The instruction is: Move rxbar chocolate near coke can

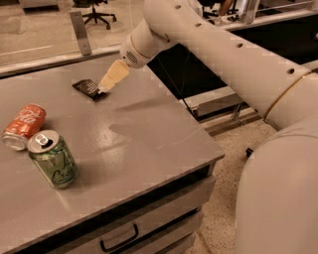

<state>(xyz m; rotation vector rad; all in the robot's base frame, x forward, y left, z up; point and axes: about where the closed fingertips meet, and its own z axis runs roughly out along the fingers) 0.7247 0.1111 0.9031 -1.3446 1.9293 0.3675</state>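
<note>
The rxbar chocolate (pixel 89 88) is a small flat dark bar lying on the grey table (pixel 149 129) toward its far side. The coke can (pixel 24 126) is orange-red with white script and lies on its side at the table's left edge. My gripper (pixel 105 88) has pale fingers and reaches down from the white arm (pixel 208 44), its tips near the bar's right end but well above it.
A green can (pixel 52 158) stands upright just in front of the coke can. The table's right edge and front drawers (pixel 149 223) drop to a speckled floor. A glass partition post (pixel 79 32) and an office chair (pixel 97 12) stand beyond the table.
</note>
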